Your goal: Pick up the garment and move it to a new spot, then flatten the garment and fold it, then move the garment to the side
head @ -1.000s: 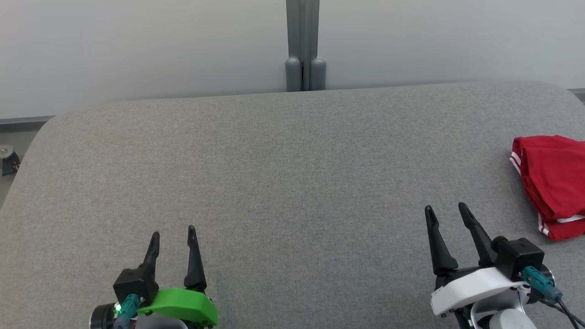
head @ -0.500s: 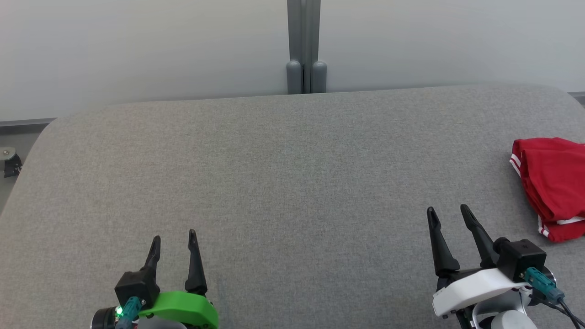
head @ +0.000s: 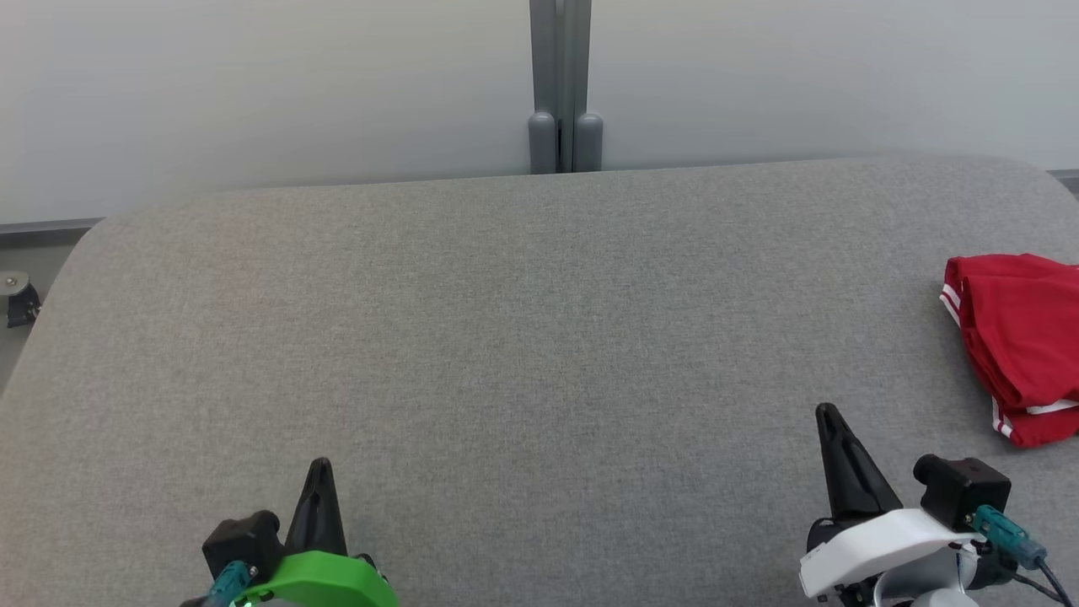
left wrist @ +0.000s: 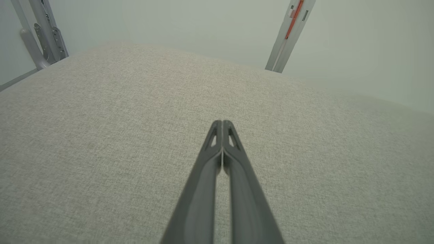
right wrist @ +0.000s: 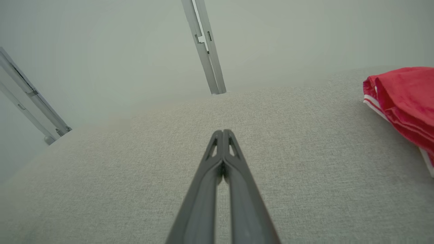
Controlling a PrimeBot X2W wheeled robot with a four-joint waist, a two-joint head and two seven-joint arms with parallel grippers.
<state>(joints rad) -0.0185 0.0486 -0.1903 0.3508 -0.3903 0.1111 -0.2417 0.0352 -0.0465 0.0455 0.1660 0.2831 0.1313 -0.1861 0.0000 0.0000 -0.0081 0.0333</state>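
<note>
Bearing the red garment [head: 1022, 337], grey tabletop [head: 523, 320] meets pale wall [head: 253, 84].

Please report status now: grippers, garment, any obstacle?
Left gripper shut, empty. Right gripper shut, empty. Red garment with white stripes lies at right edge of grey fabric table, untouched. No obstacle seen.
</note>
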